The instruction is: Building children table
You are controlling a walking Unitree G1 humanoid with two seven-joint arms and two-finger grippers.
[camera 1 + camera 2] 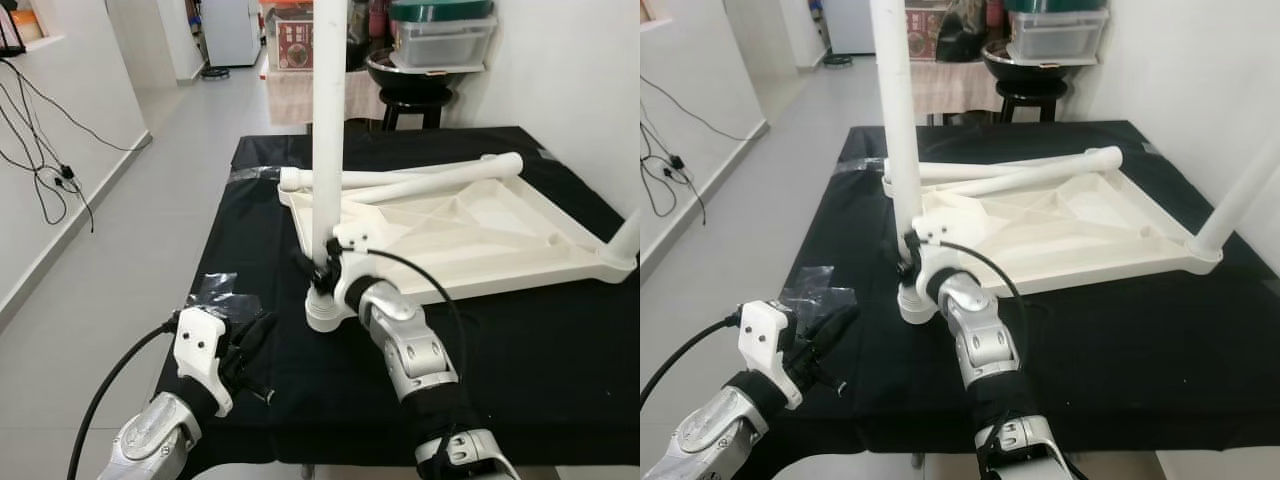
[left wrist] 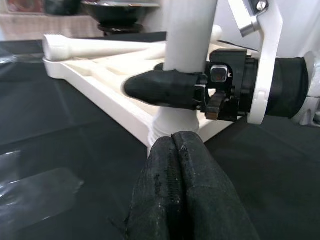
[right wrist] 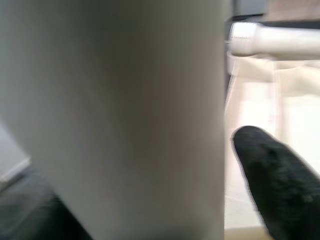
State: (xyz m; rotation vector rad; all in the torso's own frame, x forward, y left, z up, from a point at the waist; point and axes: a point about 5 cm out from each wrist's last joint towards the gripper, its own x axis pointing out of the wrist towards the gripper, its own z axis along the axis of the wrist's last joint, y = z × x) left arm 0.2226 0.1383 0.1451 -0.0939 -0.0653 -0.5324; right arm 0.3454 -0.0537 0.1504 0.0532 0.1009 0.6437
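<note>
Readable text: none in any view.
Red box (image 1: 294, 40) on the far shelf, well beyond the right gripper (image 1: 322, 268): carries a printed panel, too small and blurred to read.
Table parts, black cloth, arms: no legible labels, brands or numbers.

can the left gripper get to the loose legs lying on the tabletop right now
Probably not easily. The left gripper sits shut at the near edge; the upright leg and right gripper stand between it and the loose legs.
</note>
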